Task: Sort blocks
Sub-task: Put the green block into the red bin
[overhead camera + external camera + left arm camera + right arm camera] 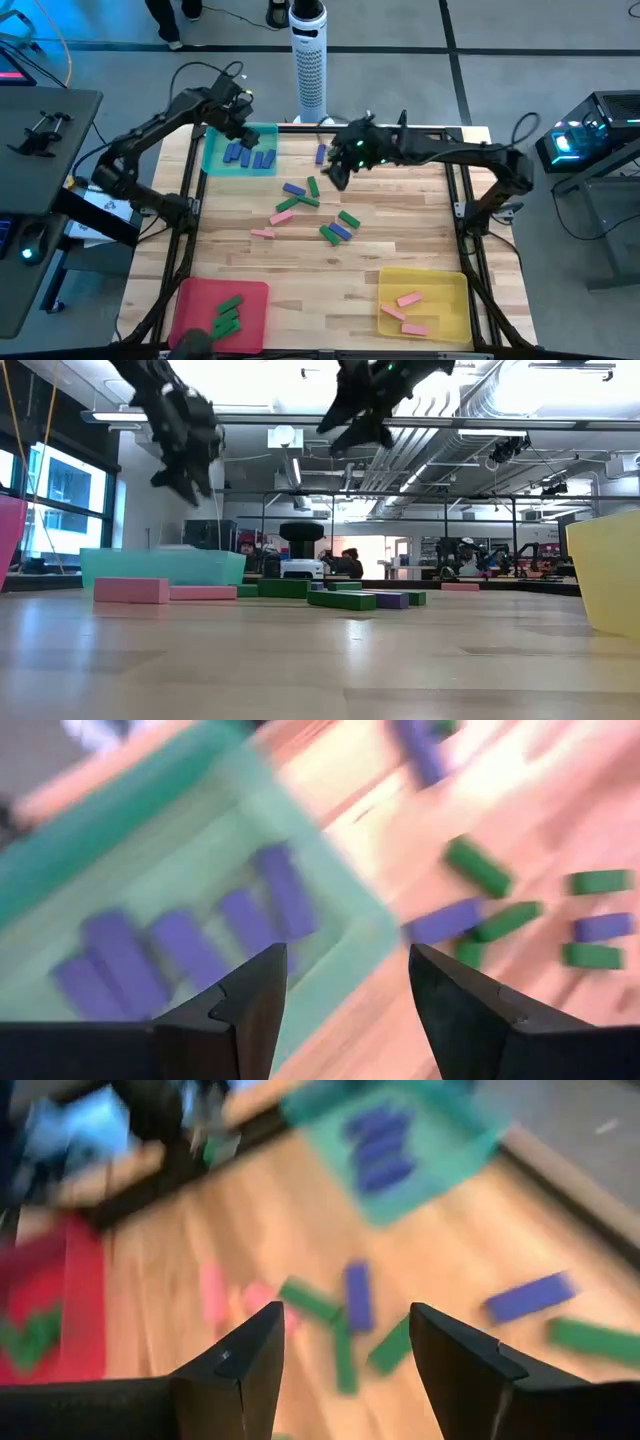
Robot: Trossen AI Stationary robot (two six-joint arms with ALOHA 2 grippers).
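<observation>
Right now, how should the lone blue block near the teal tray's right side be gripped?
Come straight down on the lone blue block and pinch its long sides at mid-length. It lies flat, apart from other blocks, with the open right gripper closest.

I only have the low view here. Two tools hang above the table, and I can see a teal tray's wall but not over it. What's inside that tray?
Observer: Several blue blocks lie in the teal tray, with no other colour among them.
Operator: Is either tool carrying a block?
Observer: No. The left tool, by that tray, and the right tool are both open and empty.
Operator: And the yellow tray?
Observer: Three pink blocks lie in the yellow tray.
</observation>
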